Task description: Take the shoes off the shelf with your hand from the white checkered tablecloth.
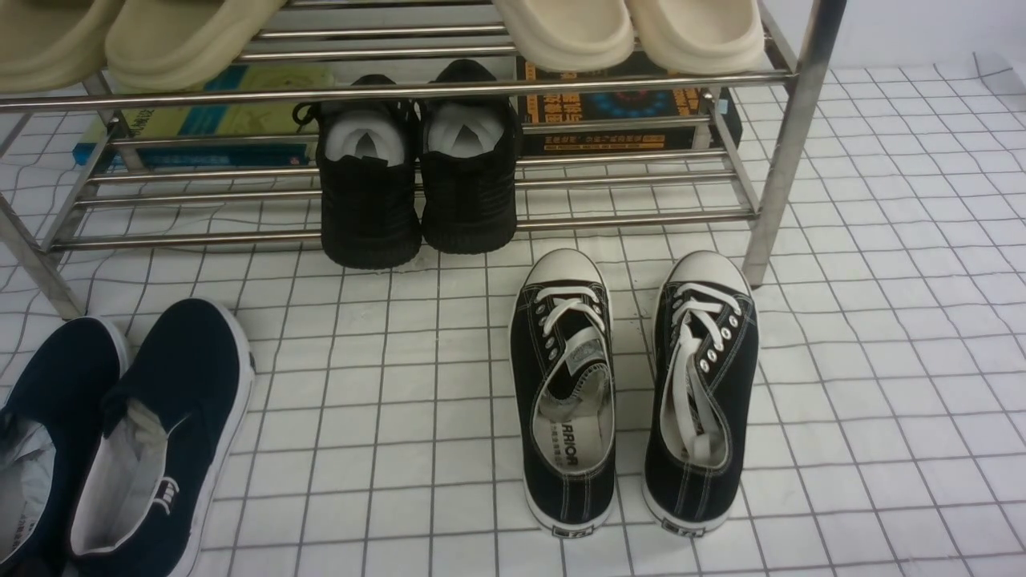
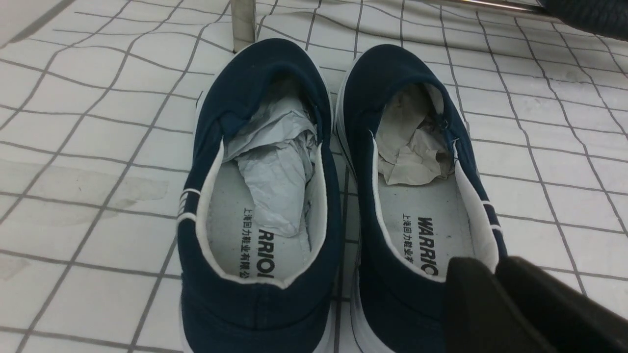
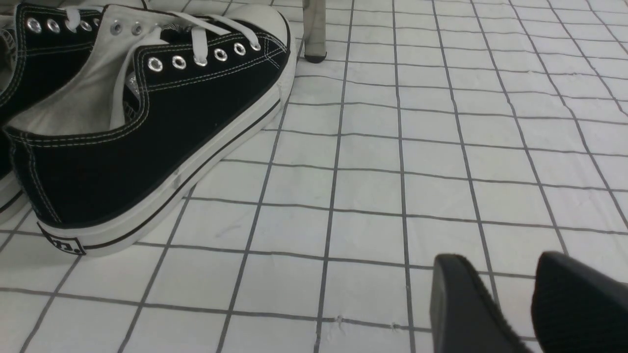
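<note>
Resting on the white checkered tablecloth (image 1: 882,361), our navy slip-on shoes (image 1: 120,433) sit off the shelf (image 1: 789,144).
We judge removal done; left gripper (image 2: 495,274) nearly closed, right gripper (image 3: 510,279) slightly parted, both empty.

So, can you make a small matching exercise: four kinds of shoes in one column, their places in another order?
Column one:
1. navy slip-on shoes
2. black knit sneakers
3. black lace-up sneakers
4. cream slippers

Column two:
a. upper tier of the shelf
b. tablecloth, right side
c. lower tier, heels hanging over the front bar
d. tablecloth, left side

Pairs: 1-d, 2-c, 3-b, 4-a
</note>
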`<act>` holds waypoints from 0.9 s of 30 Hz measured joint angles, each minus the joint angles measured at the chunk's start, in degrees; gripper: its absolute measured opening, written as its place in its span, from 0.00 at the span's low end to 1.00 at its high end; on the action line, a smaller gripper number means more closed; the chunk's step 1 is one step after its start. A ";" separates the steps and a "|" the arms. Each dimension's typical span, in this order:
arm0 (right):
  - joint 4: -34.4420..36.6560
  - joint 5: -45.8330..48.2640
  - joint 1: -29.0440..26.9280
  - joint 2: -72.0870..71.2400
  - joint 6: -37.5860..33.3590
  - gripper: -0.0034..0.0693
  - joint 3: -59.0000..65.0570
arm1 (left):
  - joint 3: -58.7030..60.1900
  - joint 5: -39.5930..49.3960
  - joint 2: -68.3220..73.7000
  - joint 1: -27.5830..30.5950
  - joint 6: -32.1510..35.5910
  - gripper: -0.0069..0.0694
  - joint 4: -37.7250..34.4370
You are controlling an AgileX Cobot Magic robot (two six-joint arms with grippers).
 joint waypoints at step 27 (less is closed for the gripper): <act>0.00 0.00 0.00 0.00 0.00 0.38 0.00 | 0.00 0.02 0.00 0.00 0.00 0.23 0.04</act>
